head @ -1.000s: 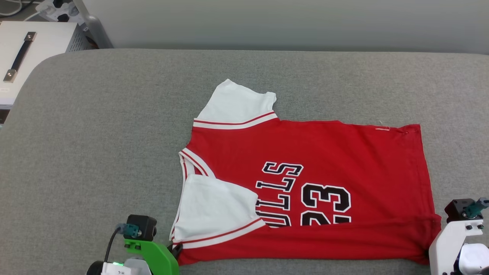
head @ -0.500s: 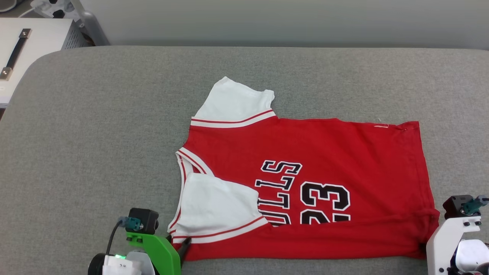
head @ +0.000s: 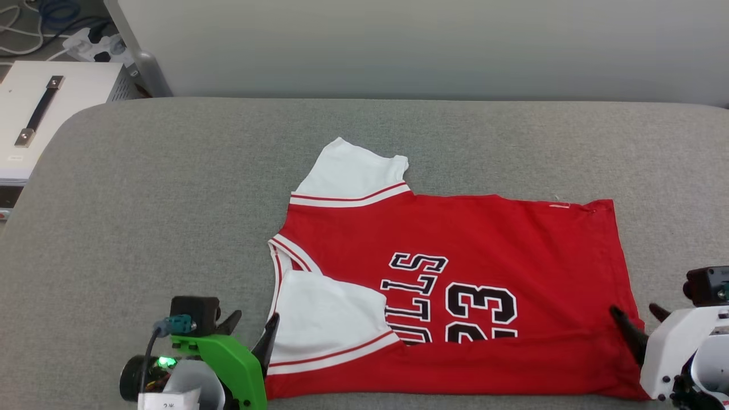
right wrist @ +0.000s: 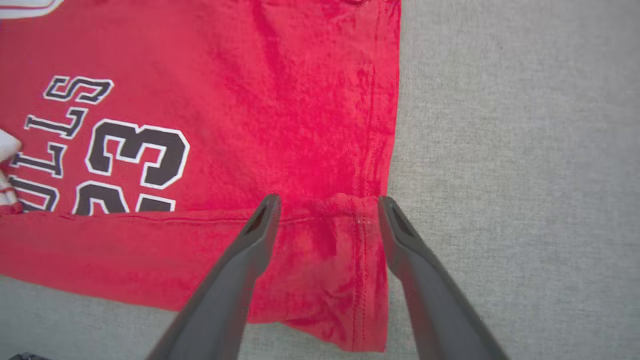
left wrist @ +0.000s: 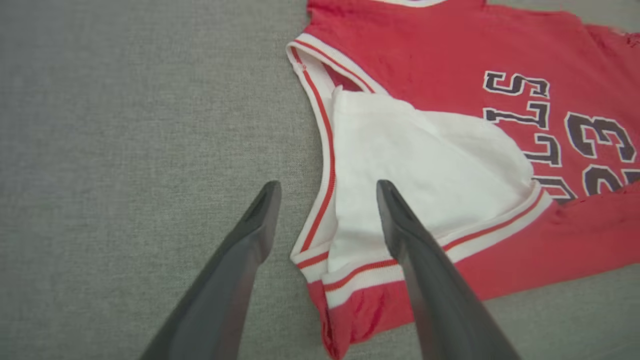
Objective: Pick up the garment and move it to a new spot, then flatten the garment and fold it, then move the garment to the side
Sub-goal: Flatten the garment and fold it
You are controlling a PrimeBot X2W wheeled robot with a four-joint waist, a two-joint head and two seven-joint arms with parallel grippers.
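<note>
The garment [head: 484, 239], a red jersey with white sleeves and black "BULLS 23" print, lies flat on the grey cushion [head: 142, 199], collar to the left and hem to the right. Its near long edge is folded up over the print, and the near white sleeve [head: 324, 319] lies on top. My left gripper [head: 250, 335] stands open at the near collar corner, one finger over the sleeve [left wrist: 440, 165] and one over the cushion; nothing is held in the left gripper [left wrist: 327, 187]. My right gripper [head: 641, 323] is open over the folded near hem corner [right wrist: 340, 250], the right gripper [right wrist: 328, 200] straddling the garment [right wrist: 275, 100].
A white box with a black handle [head: 51, 114] sits beyond the cushion's far left corner, with a power strip and cables [head: 97, 45] behind it. A pale wall [head: 427, 45] runs along the cushion's back edge. Bare cushion lies left of the garment and behind it.
Both grippers have gone from shut on the garment's near corners to open, letting the fold go. The left one rose slightly. The head camera has shifted, moving the whole picture down.
</note>
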